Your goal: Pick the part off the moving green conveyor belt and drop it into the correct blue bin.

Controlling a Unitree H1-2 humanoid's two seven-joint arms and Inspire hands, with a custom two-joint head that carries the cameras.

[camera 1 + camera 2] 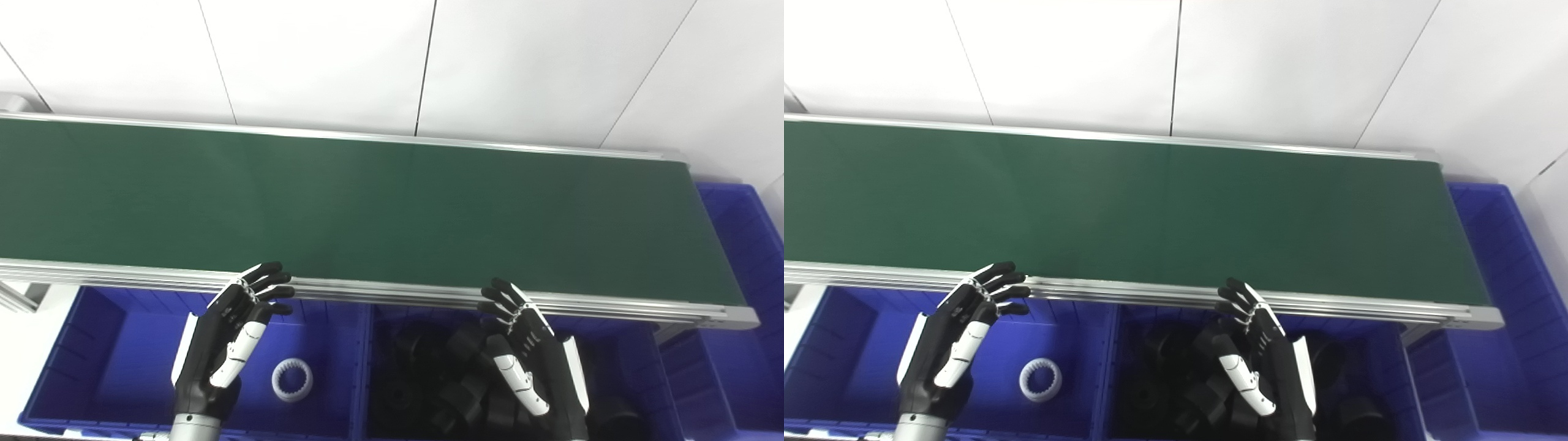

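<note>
My two head cameras sat side by side, looked down close, and shared the green conveyor belt (367, 208) and blue bins (863, 361).

The conveyor belt (367, 208) before me is a plain dark green with no pattern, framed by silver-grey rails (392, 294). My left hand (226, 343) and my right hand (533, 355) are both black with white panels along the thumb and outer edge. The bins (122, 361) are vivid blue. One holds a white toothed ring (292, 380); the next holds a heap of black parts (441, 380), possibly all matte, though shadow blurs them. The wall (392, 61) is white with thin dark seams.
</note>
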